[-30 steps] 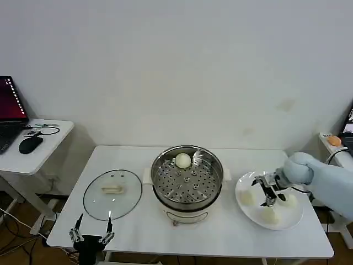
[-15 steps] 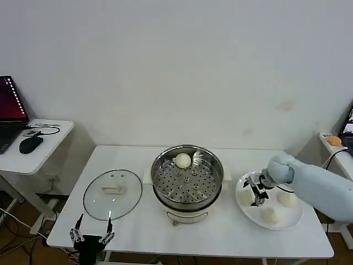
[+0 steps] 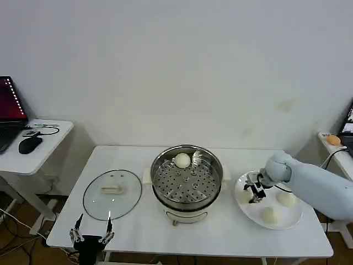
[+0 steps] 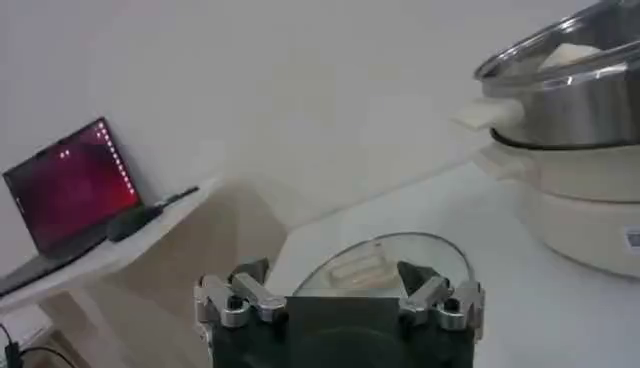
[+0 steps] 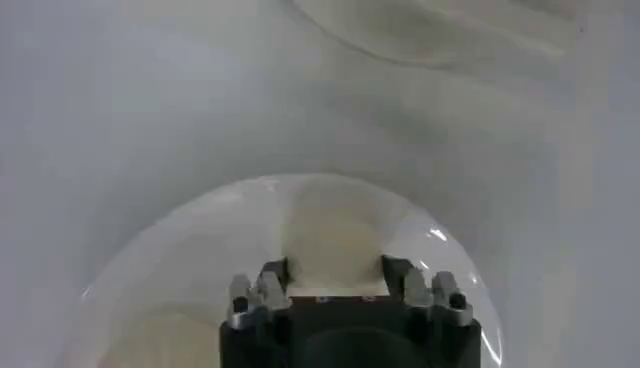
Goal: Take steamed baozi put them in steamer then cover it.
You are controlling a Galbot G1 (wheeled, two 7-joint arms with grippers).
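The steamer (image 3: 187, 185) stands mid-table with one steamed baozi (image 3: 182, 160) on its perforated tray. Two more baozi (image 3: 269, 215) (image 3: 287, 199) lie on the white plate (image 3: 251, 212) at the right. My right gripper (image 3: 253, 191) is down at the plate's left part, its fingers pressed against both sides of another baozi (image 5: 335, 235) that rests on the plate (image 5: 150, 265). The cover (image 3: 112, 193) lies flat on the table left of the steamer, and the left wrist view shows the cover (image 4: 380, 268) and the steamer (image 4: 570, 95). My left gripper (image 3: 92, 236) waits open at the front left edge.
A side table (image 3: 47, 146) at the left carries a laptop (image 3: 10, 113) and a mouse (image 3: 30, 144). Another small table with an orange thing (image 3: 333, 140) stands at the far right. Bare tabletop runs along the front of the steamer.
My right gripper has moved left across the plate from its middle to the leftmost baozi and now brackets it. The left arm has not moved.
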